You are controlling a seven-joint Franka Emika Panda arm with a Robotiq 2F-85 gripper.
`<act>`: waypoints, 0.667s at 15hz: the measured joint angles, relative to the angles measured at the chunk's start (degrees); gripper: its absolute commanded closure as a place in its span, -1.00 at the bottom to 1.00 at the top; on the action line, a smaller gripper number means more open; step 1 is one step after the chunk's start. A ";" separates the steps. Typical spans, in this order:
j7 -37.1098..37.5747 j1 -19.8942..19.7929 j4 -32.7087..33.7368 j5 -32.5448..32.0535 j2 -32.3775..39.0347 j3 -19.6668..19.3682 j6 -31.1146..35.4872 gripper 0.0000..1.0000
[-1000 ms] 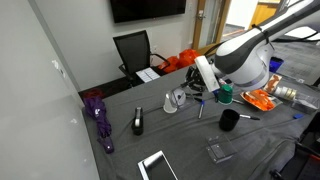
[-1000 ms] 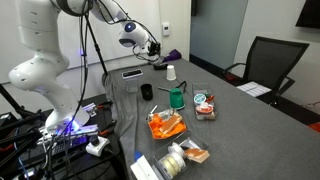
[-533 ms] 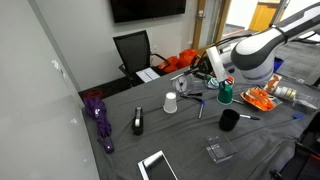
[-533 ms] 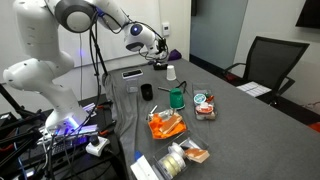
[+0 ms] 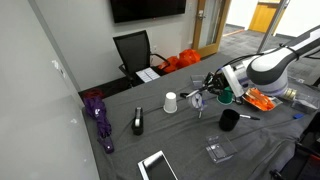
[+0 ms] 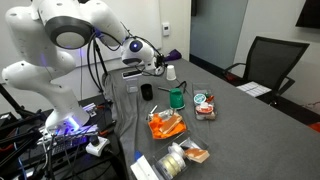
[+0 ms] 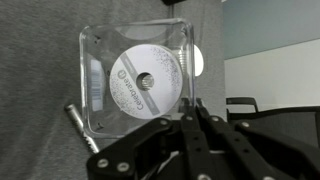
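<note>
Now the hand (image 5: 200, 98), holding a clear plastic box, has left the white cup (image 5: 171, 102).

The big white arm (image 5: 268, 66) stretches out sideways and bends at the elbow. Its wrist tips the hand (image 5: 203, 97) forward and down. In the wrist view, the two black fingers (image 7: 205, 130) are squeezed almost together at the tips, with the thin wall of the clear box between them.
</note>
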 measured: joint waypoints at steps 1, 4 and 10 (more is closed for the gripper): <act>0.00 -0.43 -1.14 0.00 0.35 -0.17 0.00 0.97; 0.30 -1.16 -3.39 0.03 0.93 -0.38 0.00 0.97; 0.60 -5.13 -4.26 -5.48 4.49 1.42 0.02 0.97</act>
